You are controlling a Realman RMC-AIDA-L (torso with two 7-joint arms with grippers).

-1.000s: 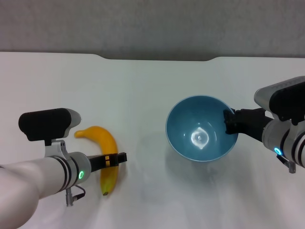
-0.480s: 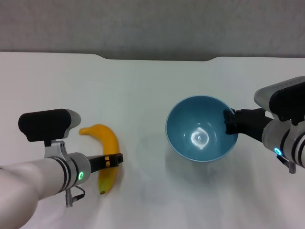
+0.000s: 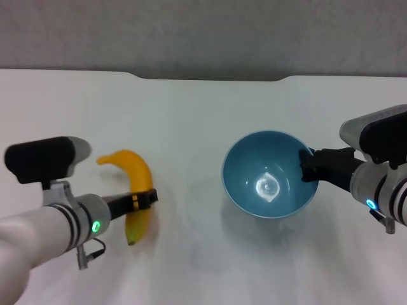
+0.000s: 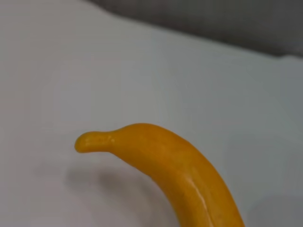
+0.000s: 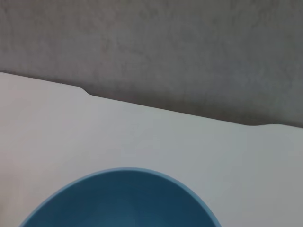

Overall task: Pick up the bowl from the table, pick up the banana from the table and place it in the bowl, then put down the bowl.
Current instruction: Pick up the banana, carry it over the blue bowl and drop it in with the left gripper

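White tabletop [image 3: 191, 114] fills the scene, with a shallow dark cut-out [image 3: 210, 77] along its far edge and a grey wall behind. On the right side sits the bowl [image 3: 269, 173], glossy light blue and open side up; the right pincer [image 3: 308, 165] is closed on its rim at the side nearest that arm, one finger inside the wall and one outside. The bowl is held raised off the tabletop. Well apart, on the left side, the banana [image 3: 135, 190] is clamped across its middle by the left pincer [image 3: 145, 199], its stem end pointing away from the robot beyond the pincer and its dark tip on the near side.
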